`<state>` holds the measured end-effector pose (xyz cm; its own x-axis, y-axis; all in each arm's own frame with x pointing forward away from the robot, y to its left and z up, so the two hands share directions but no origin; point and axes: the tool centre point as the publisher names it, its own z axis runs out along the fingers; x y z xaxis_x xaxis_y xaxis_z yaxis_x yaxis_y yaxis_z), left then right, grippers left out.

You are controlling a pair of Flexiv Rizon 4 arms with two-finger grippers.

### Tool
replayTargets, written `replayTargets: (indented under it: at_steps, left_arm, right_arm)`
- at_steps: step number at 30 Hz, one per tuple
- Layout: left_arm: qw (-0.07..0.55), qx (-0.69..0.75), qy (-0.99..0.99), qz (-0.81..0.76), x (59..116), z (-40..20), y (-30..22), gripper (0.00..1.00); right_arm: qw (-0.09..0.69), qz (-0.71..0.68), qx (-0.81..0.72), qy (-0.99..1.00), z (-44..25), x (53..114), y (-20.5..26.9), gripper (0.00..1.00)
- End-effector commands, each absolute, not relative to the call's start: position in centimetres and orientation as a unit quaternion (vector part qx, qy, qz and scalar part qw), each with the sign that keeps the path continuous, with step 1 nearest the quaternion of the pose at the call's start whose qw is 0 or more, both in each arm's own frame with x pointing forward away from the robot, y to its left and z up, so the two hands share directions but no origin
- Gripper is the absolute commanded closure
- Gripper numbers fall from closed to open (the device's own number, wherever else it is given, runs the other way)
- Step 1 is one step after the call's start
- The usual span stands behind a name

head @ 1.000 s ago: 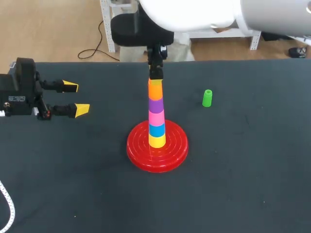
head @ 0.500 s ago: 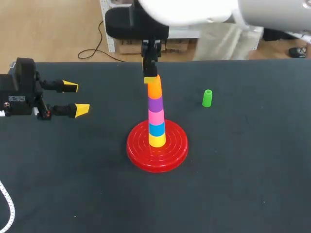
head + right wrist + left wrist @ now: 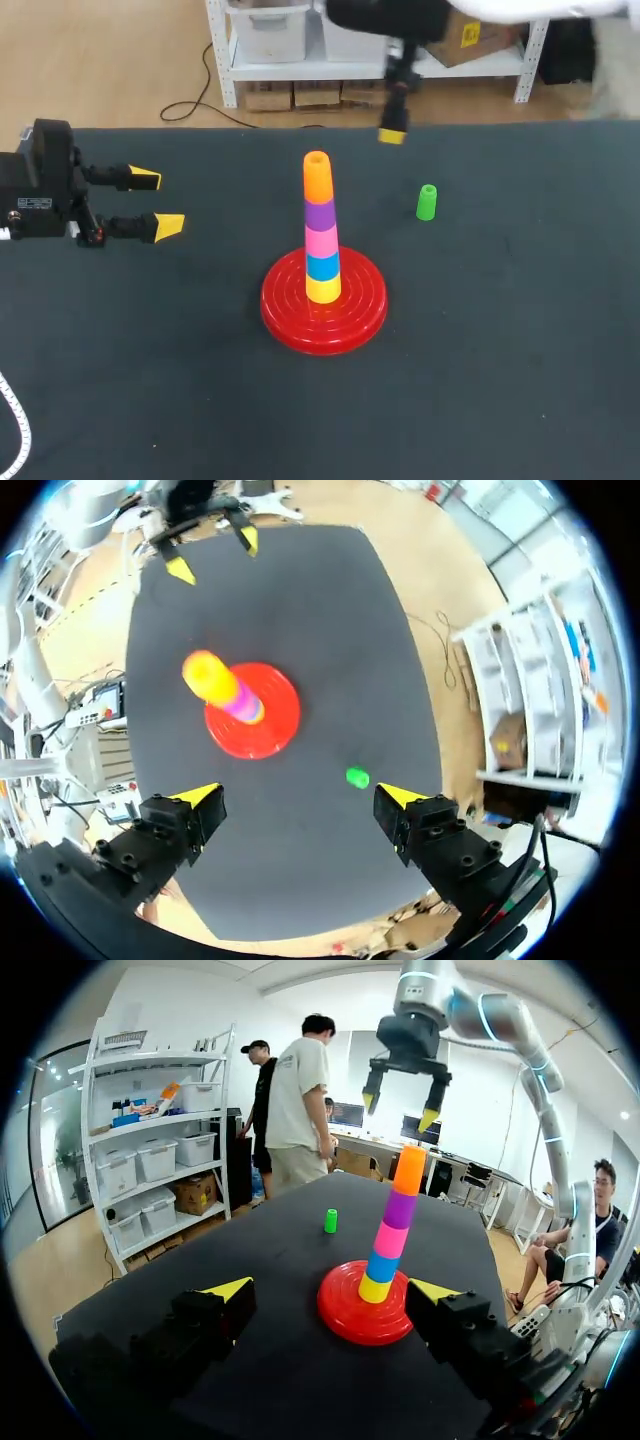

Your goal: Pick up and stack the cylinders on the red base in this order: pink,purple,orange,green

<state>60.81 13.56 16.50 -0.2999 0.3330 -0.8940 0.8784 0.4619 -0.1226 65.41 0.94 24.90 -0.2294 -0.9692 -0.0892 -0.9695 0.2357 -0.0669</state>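
Green cylinder (image 3: 427, 202) stood upright on the tabletop (image 3: 520, 330), apart from the red base (image 3: 324, 300). Our right end effector (image 3: 300, 798), spread wide and empty, hung above it, nearer than our left end effector (image 3: 150, 203), also open and empty.

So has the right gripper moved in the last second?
Yes. The right gripper left the orange cylinder, moving rightward toward the far edge, nearer the green cylinder.

No legible txt/nos.; tiny label (image 3: 32, 203) on left end effector (image 3: 155, 202) housing unreadable.
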Motion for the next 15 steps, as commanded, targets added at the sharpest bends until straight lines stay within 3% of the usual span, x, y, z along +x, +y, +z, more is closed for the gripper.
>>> replayTargets:
  at_steps: [1,15]
  left_arm:
    - [0.432,0.408,0.738,-0.319,60.8,16.3,13.5,0.0]
    - [0.432,0.408,0.738,-0.319,60.8,16.3,13.5,0.0]
  right_arm:
    - [0.089,0.024,-0.602,0.793,21.9,65.7,-2.7,0.0]
    - [0.038,0.004,-0.547,0.836,12.5,68.2,-7.1,0.0]
